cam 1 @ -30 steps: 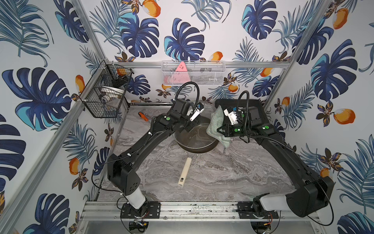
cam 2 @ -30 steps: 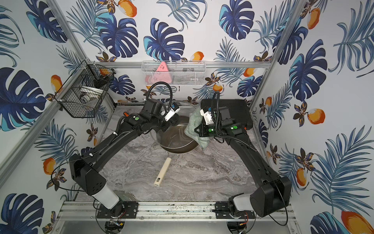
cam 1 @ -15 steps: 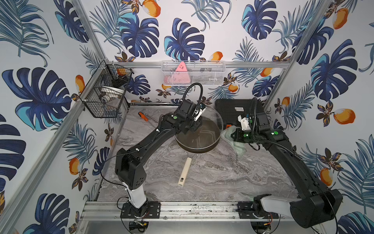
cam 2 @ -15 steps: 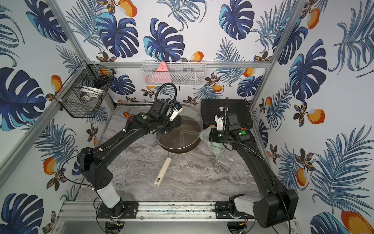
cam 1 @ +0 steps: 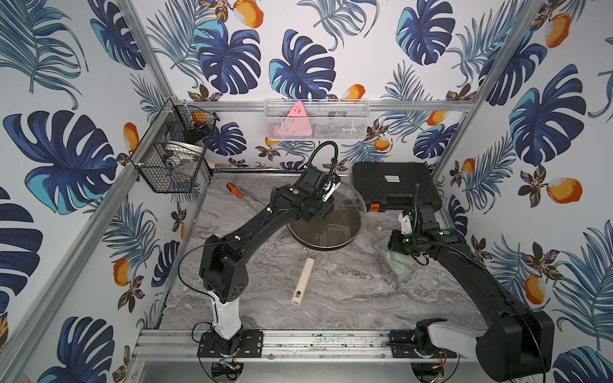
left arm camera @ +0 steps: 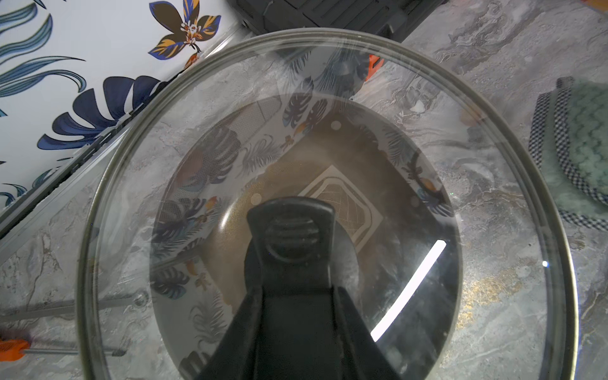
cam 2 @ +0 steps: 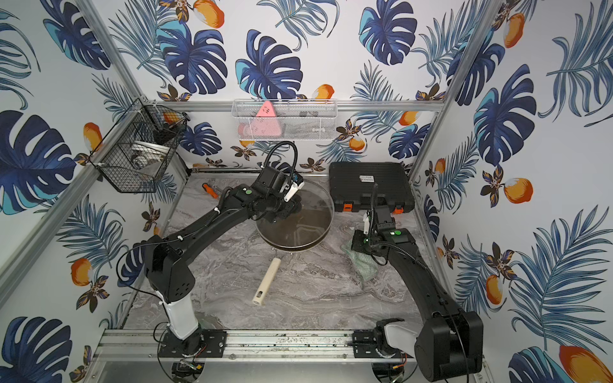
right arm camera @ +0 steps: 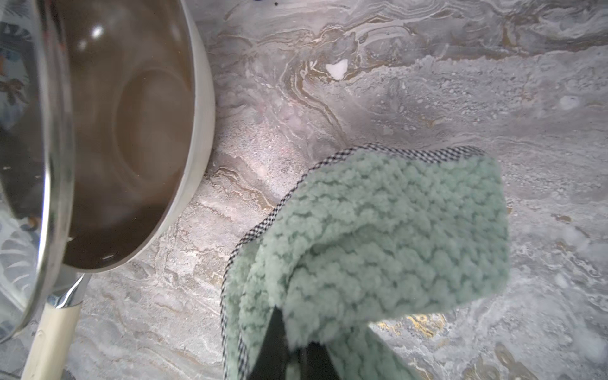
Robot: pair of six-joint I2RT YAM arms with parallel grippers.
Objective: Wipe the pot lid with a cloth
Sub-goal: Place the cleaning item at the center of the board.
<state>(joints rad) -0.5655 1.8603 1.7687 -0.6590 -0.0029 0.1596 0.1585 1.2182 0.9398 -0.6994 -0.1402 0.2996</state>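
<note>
Pot lid (cam 1: pixel 335 215): glass with a metal rim, held tilted above the frying pan (cam 1: pixel 326 247), toward the middle of the table's (cam 1: pixel 348 298) back edge. I cannot tell whether its low rim touches the pan.
Lid handling: probably heavy for its size, stiff, slick on the glass and breakable. The black handle (left arm camera: pixel 289 237) at its centre looks like the one safe place to take hold. A knock against the pan is the main risk.
Left end effector (left arm camera: pixel 292 322): partly spread, its fingers pinching the black handle from both sides, so it carries the whole lid.
Cloth (right arm camera: pixel 394 230): pale green and nubbly with a checked hem. It sits near the table's right edge, apart from the lid and in front of the black case (cam 1: pixel 394 185).
Cloth handling: light, soft and floppy. It folds over itself, so a bunched fold should give the firmest pad for wiping.
Right end effector (right arm camera: pixel 296 355): pressed tight on a fold of the cloth, with the rest hanging loose towards the table.
Step, as I judge it: take the cloth away from the glass and lower the lid towards the pan.
</note>
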